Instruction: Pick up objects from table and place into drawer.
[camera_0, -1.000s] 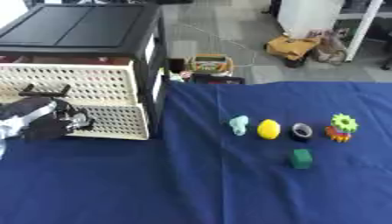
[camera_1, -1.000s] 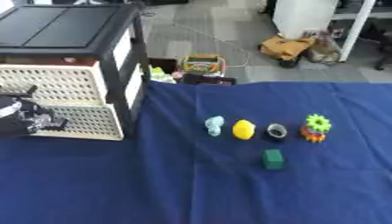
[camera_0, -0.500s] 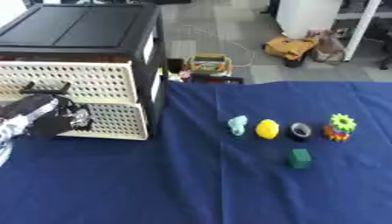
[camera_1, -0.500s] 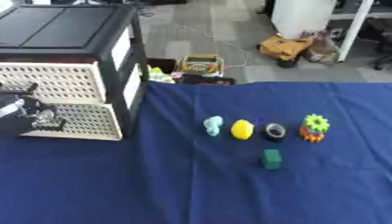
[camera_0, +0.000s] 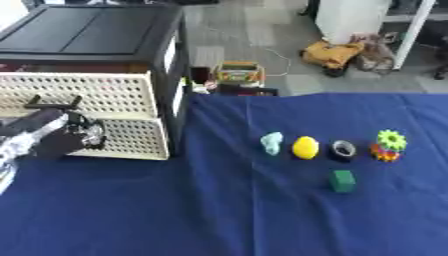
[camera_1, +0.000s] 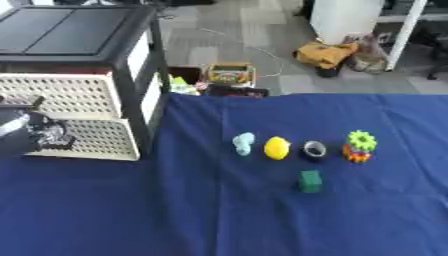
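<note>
1. The left hand (camera_0: 54, 137) rests against the cream perforated drawer (camera_0: 83, 95); whether its fingers are curled cannot be told.
2. The drawer front's long axis runs left-right, just behind the hand.
3. The yellow object (camera_0: 304, 147) lies well to the hand's right.

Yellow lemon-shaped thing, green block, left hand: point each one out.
Yellow lemon-shaped thing (camera_0: 304, 147), left eye view, middle of its body.
Green block (camera_0: 343, 181), left eye view, its top face.
Left hand (camera_0: 52, 139), left eye view, the dark palm before the drawer front.
</note>
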